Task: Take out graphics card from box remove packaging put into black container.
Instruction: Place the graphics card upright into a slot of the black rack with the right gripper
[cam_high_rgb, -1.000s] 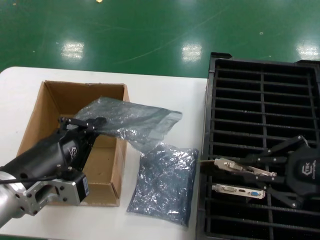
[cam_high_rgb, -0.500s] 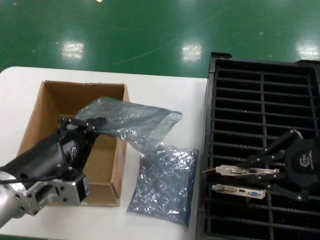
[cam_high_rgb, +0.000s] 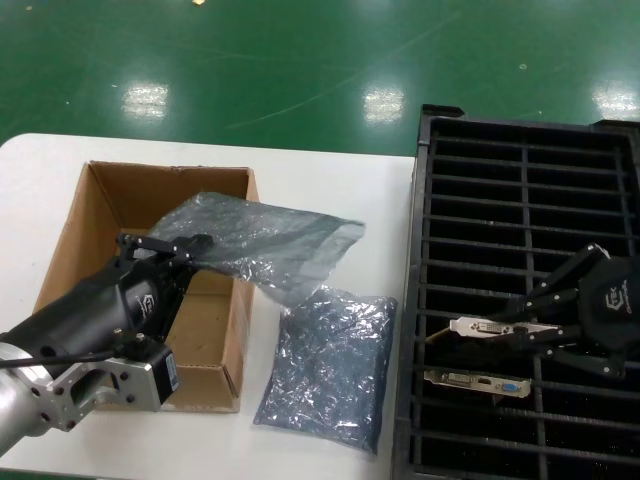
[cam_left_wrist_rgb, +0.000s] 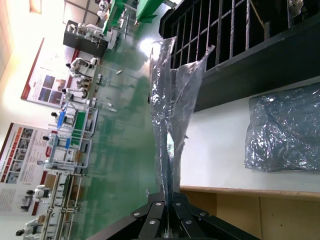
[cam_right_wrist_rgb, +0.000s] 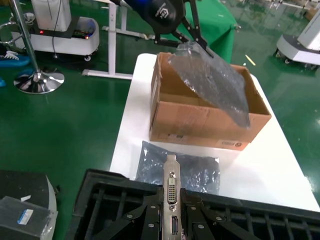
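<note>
My right gripper (cam_high_rgb: 520, 333) is shut on a graphics card (cam_high_rgb: 492, 327) by its silver bracket and holds it over the left slots of the black container (cam_high_rgb: 520, 140). The bracket (cam_right_wrist_rgb: 171, 187) shows between the pads in the right wrist view. A second card (cam_high_rgb: 478, 381) sits in a slot just nearer. My left gripper (cam_high_rgb: 190, 244) is shut on an empty silvery packaging bag (cam_high_rgb: 270, 240) and holds it up over the cardboard box (cam_high_rgb: 100, 210); the bag (cam_left_wrist_rgb: 172, 100) stands upright from the jaws in the left wrist view.
Another crinkly anti-static bag (cam_high_rgb: 325, 370) lies flat on the white table (cam_high_rgb: 330, 180) between box and container. Green floor lies beyond the table's far edge.
My right gripper has moved right and a little lower with the card, deeper over the container. The left arm and its bag have not moved.
</note>
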